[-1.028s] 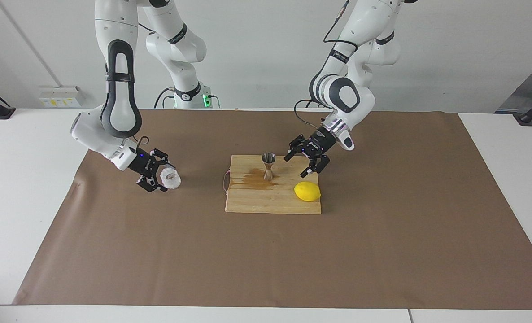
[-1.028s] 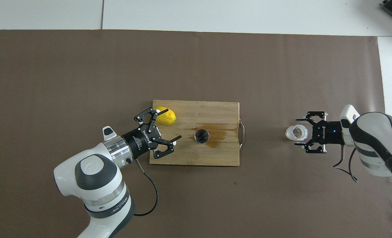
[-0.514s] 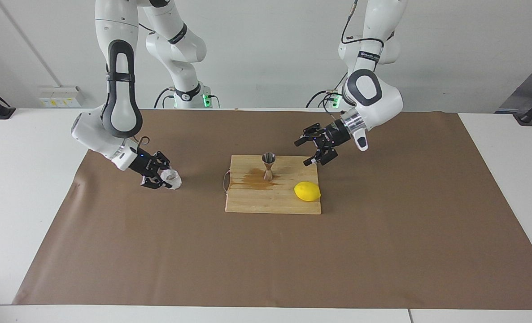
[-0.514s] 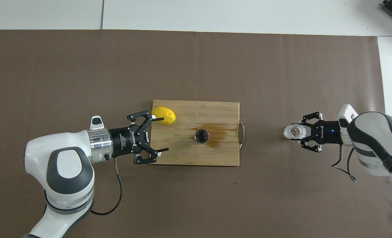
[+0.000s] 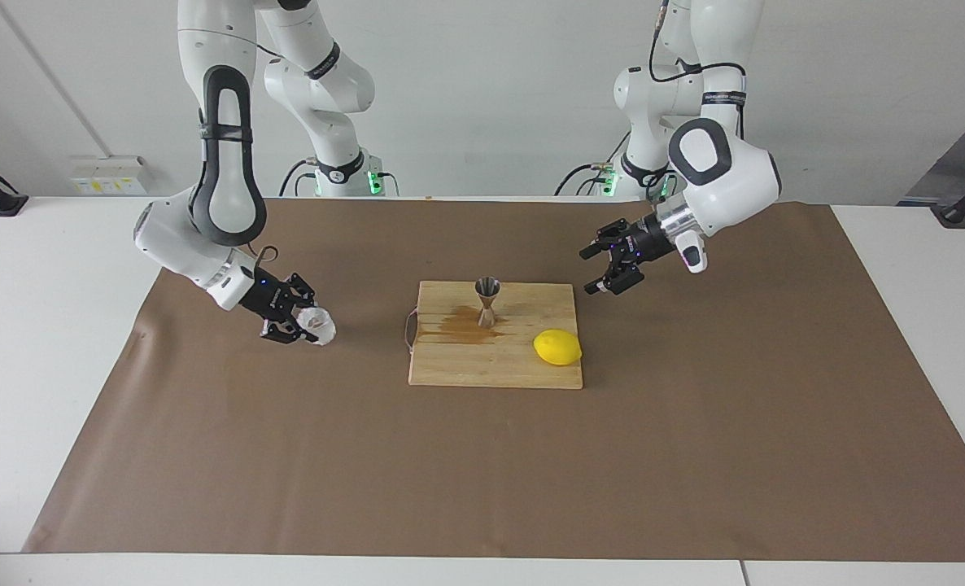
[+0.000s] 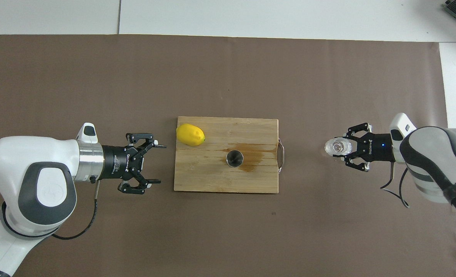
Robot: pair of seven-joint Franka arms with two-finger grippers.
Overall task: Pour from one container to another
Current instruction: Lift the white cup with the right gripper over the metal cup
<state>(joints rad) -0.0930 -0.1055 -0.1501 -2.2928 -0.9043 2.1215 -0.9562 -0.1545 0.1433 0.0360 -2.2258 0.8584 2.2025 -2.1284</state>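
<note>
Now the right gripper point(image 5: 302, 323) is clamped on the textured glass cup point(image 5: 317, 325), at nine o'clock from the wooden cutting board point(image 5: 495, 358). On it stands the steel jigger point(image 5: 487, 301). At two o'clock, the left gripper point(image 5: 609, 265) hangs with fingers spread, holding nothing.

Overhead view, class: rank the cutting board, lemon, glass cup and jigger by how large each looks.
1. Cutting board, clearly largest.
2. Lemon.
3. Glass cup.
4. Jigger, only its round mouth showing.
Cup and jigger look close, so their order is unsure.
</note>
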